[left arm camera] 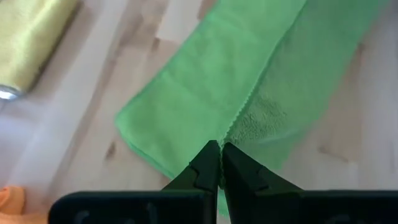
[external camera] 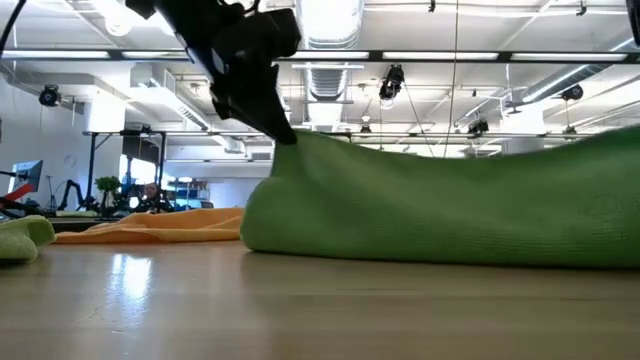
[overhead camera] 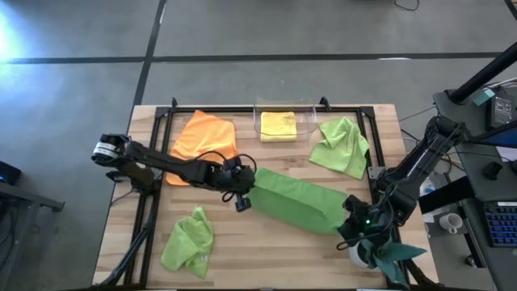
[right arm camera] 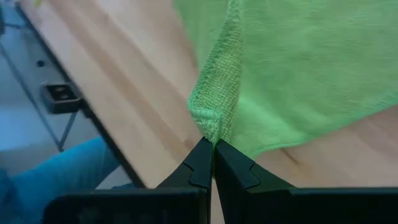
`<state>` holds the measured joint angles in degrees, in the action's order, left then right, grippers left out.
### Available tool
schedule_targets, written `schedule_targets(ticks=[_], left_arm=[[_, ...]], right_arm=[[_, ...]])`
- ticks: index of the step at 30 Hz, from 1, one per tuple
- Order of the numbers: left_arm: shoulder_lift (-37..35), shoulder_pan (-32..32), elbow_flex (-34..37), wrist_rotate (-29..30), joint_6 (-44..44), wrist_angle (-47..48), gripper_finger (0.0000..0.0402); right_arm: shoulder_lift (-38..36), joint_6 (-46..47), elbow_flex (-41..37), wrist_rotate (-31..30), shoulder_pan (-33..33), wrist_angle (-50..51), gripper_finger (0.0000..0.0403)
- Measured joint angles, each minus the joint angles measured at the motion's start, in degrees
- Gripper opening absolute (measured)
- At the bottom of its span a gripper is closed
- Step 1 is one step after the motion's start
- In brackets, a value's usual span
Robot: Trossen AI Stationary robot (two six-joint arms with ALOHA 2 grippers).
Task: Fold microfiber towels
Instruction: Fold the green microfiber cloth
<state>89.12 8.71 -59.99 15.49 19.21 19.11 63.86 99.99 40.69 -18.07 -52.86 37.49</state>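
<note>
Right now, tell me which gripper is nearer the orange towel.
Left. The left gripper is shut on the stretched green towel just beside the orange towel; the right gripper holds the green towel's far end.

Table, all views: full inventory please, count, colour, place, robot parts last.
stretched towel: 1, lime green, folded lengthwise, mid-table between the two claws
crumpled green towels: 2, lime green, one at the near-left edge, one at the far right
orange towel: 1, orange, spread out at the far left
yellow towel: 1, yellow, folded, inside the clear bin
clear bin: 1, transparent, far edge, centre
plant: 1, teal leaves, white pot, near-right corner
table: 1, light wood with a black frame
left claw: 1, dark, shut on the stretched towel's left end
right claw: 1, dark, shut on its right end
</note>
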Motion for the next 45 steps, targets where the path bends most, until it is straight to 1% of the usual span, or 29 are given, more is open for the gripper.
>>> schedule_targets(ticks=[5,10,14,16,18,21,23,29,37,45], left_arm=[[1.2,-1.1,0.0,0.5,0.0,-1.6,0.0000],[1.4,-1.6,0.0,1.2,-0.1,-1.6,0.0000],[1.4,-2.7,-0.1,4.3,-0.1,-1.8,0.0000],[1.4,-3.3,-0.1,4.5,-0.4,-2.7,0.0000],[1.6,-3.9,-0.1,4.5,-0.5,-2.7,0.0000],[2.6,-4.6,0.1,4.4,-0.1,-3.8,0.0000],[3.6,-4.6,0.0,4.4,-0.1,-4.2,0.0000],[6.8,-5.0,0.0,4.3,-0.1,-6.8,0.0000],[10.5,-6.6,0.0,4.5,0.0,-6.9,0.0000],[12.1,-7.2,0.0,4.5,0.0,-6.8,0.0000]], right_arm=[[-0.1,2.0,1.7,-0.6,0.0,4.6,0.0008],[-0.3,-0.6,5.3,-3.5,0.4,7.4,0.0008],[-0.1,0.4,8.0,-3.6,1.7,16.6,0.0008],[-0.1,1.5,8.9,-3.5,2.7,21.2,0.0008],[-0.2,2.3,8.9,-2.1,3.9,23.7,0.0008],[0.0,2.5,7.3,2.8,5.7,23.6,0.0008],[0.1,3.0,6.0,4.7,6.4,23.3,0.0008],[0.0,5.6,2.4,4.6,8.5,23.8,0.0008],[0.0,8.0,-2.7,4.6,11.3,23.5,0.0008],[0.0,6.5,-4.6,4.4,11.7,20.3,0.0009]])
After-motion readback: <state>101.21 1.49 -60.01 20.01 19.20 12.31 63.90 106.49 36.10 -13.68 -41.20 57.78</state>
